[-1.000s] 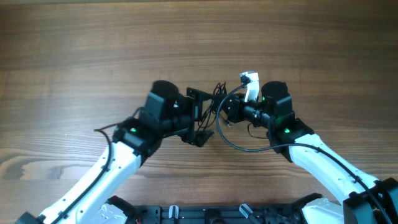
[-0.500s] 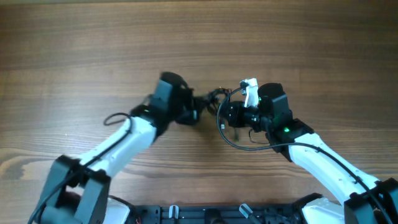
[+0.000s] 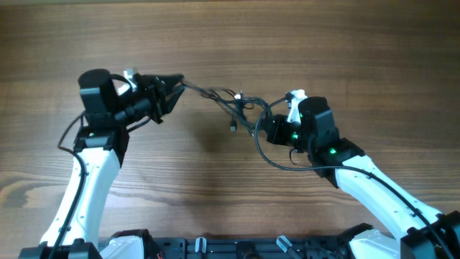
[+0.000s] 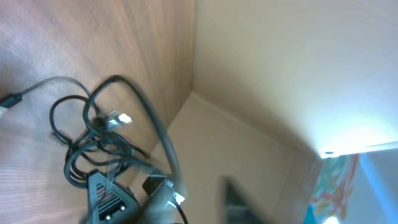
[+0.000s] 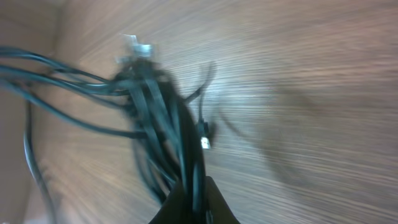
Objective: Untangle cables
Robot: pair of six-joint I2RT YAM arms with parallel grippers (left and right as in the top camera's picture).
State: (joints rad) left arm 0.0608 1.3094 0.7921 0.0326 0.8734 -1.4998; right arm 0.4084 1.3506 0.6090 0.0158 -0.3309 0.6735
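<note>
My right claw (image 5: 191,196) is clamped tight on the cables (image 5: 155,106), and the black bunch fans out from between my tips. Just beyond it, the tangle hangs over the wooden bench (image 3: 338,43), with one small plug (image 3: 233,127) dangling. Farther off to the left, my left claw (image 3: 175,81) is pinched on several strands that stretch across to the tangle.

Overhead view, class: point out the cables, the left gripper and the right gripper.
cables (image 3: 231,102), overhead view, the tangled middle stretch.
left gripper (image 3: 175,80), overhead view, between its fingertips.
right gripper (image 3: 263,129), overhead view, between its fingertips.
</note>
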